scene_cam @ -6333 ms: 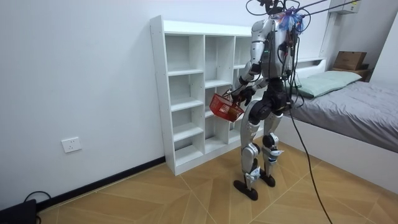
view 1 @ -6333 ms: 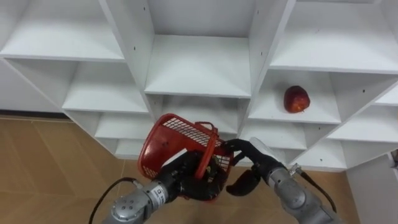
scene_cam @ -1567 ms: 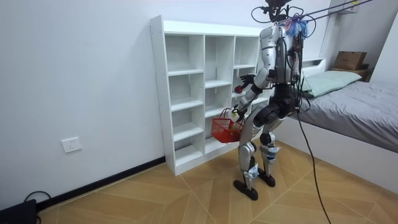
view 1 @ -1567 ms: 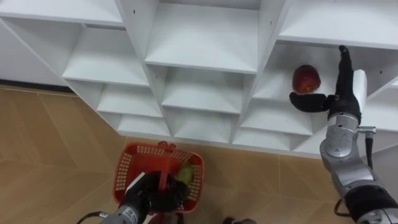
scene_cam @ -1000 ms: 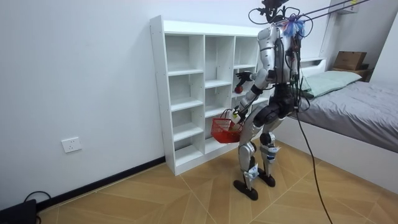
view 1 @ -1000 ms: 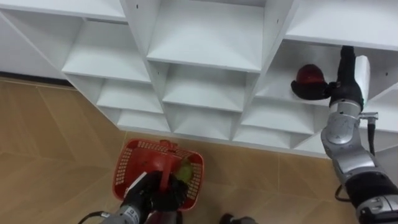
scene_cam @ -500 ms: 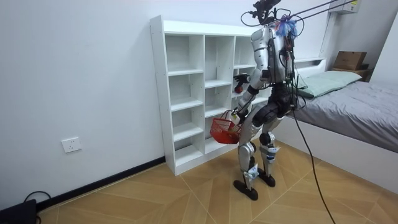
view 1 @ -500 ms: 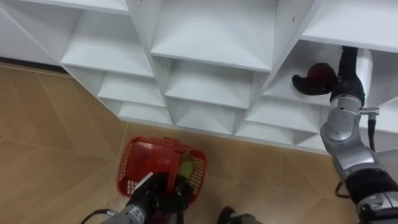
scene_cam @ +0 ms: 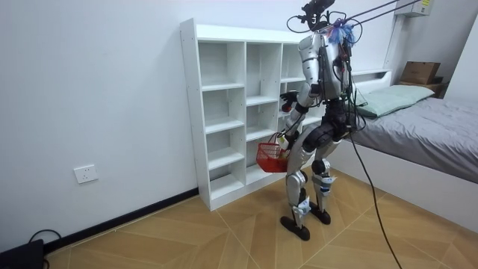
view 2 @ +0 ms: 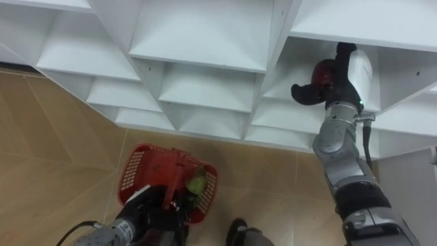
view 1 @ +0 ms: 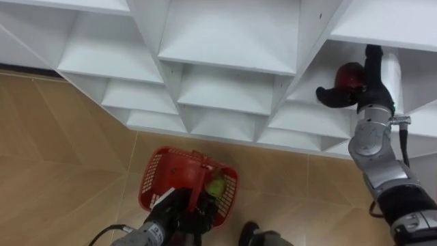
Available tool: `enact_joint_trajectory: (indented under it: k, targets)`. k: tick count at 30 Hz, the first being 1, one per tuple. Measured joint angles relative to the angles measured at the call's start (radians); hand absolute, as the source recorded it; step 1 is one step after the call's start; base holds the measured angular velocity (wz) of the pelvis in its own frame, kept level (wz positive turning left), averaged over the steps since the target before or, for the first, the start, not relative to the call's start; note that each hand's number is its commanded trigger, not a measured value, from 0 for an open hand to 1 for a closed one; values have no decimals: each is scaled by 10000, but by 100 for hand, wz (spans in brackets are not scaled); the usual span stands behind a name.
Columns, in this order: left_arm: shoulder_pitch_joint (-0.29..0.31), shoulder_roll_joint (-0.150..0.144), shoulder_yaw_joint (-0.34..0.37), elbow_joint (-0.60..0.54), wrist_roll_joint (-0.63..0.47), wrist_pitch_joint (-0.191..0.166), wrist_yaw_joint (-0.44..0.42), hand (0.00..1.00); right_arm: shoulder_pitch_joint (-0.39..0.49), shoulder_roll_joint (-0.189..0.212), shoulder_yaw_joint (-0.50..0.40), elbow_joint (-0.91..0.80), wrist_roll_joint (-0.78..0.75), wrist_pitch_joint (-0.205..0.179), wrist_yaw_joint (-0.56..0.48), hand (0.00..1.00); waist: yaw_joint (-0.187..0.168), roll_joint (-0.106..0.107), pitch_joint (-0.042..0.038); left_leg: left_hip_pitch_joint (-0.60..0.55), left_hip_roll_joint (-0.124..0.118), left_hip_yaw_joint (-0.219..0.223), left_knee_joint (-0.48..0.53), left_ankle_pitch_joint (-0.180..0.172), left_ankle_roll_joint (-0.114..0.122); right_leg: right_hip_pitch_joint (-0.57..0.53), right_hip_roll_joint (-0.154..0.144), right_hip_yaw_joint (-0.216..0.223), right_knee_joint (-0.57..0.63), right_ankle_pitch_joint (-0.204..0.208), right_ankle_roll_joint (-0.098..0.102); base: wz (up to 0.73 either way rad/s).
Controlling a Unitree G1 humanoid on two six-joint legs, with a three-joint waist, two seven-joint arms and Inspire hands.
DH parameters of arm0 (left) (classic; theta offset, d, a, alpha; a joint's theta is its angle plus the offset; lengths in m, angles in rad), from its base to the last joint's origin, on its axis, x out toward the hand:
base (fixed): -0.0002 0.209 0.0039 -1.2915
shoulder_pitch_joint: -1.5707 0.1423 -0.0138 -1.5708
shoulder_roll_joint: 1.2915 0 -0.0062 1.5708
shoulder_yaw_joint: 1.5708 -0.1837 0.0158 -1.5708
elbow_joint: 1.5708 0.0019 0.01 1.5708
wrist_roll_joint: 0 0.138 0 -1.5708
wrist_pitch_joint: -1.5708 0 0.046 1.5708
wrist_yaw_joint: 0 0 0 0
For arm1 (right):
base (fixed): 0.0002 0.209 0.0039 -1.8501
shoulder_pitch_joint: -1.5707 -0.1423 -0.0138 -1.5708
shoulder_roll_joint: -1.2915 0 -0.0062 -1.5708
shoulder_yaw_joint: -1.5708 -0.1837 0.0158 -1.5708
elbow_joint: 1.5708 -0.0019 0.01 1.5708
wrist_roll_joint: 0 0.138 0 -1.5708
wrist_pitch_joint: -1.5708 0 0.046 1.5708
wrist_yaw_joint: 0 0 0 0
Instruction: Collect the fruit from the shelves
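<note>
Counting fruit: two seen. One red apple (view 1: 349, 73) sits inside a compartment in the third column from the left of the white shelf unit (view 1: 225, 41). The right hand (view 1: 371, 85) reaches into that compartment and is open around the apple, with the thumb curled across its front and the fingers up behind it. Cannot tell whether the apple rests on the shelf board or is lifted clear.

One green fruit (view 1: 216, 186) lies in the red basket (view 1: 157, 181), toward its right end. What kind of fruit it is cannot be made out.

One basket, of plastic mesh, hangs low over the wooden floor (view 1: 54, 137), below and left of the apple's compartment. The left hand (view 1: 179, 213) is closed round its handle (view 1: 199, 179) and carries it.

In the room view the robot stands upright, close before the shelf unit. The unit has four columns of open compartments and stands against a white wall. The basket hangs at thigh height on the shelf side, and the right arm is raised into the apple's column. One bed, to the room view's right.
</note>
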Motion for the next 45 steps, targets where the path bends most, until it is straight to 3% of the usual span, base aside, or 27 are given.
enact_joint_trajectory:
  k: [19,22,29,45]
  targets:
    - [-31,117,-15,-50,-4,19,104,100,-6,-217,360,592,262,239,-87,0,-42,-92,-22,-204,19,25,-123,55,51,-206,49,49,-197,126,46,0]
    - [15,198,-19,-278,0,134,111,100,-7,-295,361,599,275,418,-82,0,14,-97,-22,-232,72,29,-142,58,56,-203,133,72,-353,226,54,-6]
    - [145,369,-74,-711,-4,295,115,100,-5,-303,372,694,405,419,-77,0,4,-98,-21,-232,82,58,-336,169,88,-197,164,69,-586,384,65,0]
    - [206,407,-74,-880,-30,389,166,100,-55,-316,366,743,455,413,-113,0,10,-109,-18,-339,79,117,-370,210,129,-287,163,91,-644,460,96,0]
